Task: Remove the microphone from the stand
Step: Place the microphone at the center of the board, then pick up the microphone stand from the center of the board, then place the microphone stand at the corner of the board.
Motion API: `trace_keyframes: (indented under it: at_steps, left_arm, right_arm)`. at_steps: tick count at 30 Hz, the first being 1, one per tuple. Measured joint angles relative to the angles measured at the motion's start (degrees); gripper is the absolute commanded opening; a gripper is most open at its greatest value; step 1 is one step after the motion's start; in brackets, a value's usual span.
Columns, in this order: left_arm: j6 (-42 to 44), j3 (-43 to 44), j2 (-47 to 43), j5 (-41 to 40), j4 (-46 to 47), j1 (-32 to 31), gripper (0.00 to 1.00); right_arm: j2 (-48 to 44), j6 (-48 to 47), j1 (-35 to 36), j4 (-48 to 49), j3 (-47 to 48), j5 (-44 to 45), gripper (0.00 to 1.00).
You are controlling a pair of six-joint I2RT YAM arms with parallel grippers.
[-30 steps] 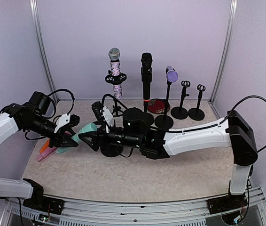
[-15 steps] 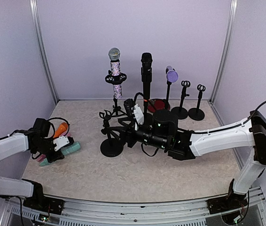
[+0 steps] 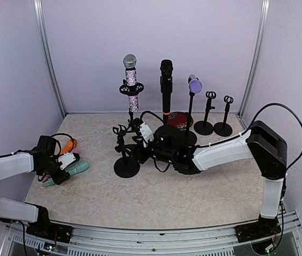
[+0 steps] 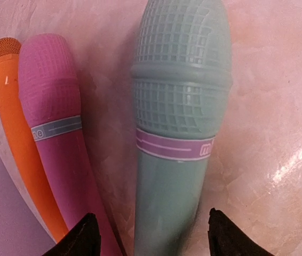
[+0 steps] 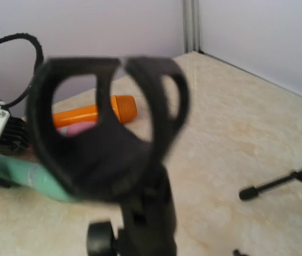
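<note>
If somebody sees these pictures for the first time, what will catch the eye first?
Most likely the upright microphones at the back, each on a stand: a glittery microphone, a black microphone and a purple-headed microphone. Then three lying side by side at the table's left edge: a teal microphone, a pink microphone and an orange microphone. An empty stand is in the middle.

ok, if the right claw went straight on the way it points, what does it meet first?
The empty black clip on the nearest stand, dead ahead of the right claw and apparently very close; blurred, so depth is unclear.
</note>
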Motion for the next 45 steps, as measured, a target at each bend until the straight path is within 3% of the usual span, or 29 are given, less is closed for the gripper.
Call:
trace_keyframes:
  at_steps: [10, 19, 26, 36, 45]
  left_arm:
    - [-1.0, 3.0, -4.9, 3.9, -4.9, 0.0, 0.71]
    - [-2.0, 9.9, -6.8, 9.4, -10.8, 0.0, 0.78]
    - [-2.9, 14.4, -7.4, 13.7, -13.2, 0.0, 0.78]
    - [-3.2, 16.5, -7.5, 16.5, -15.4, 0.0, 0.77]
    - [-3.1, 18.5, -8.0, 17.3, -16.5, 0.0, 0.76]
  right_arm:
    - [9.0, -1.2, -0.2, 3.5, 7.5, -2.1, 0.53]
    - [13.5, -2.4, -0.2, 5.5, 13.1, -1.7, 0.34]
    - [14.1, -3.2, -0.2, 6.8, 13.5, -0.5, 0.00]
    - [11.2, -5.5, -0.1, 9.3, 8.2, 4.1, 0.00]
    - [-2.5, -7.9, -6.7, 6.3, -7.5, 12.2, 0.00]
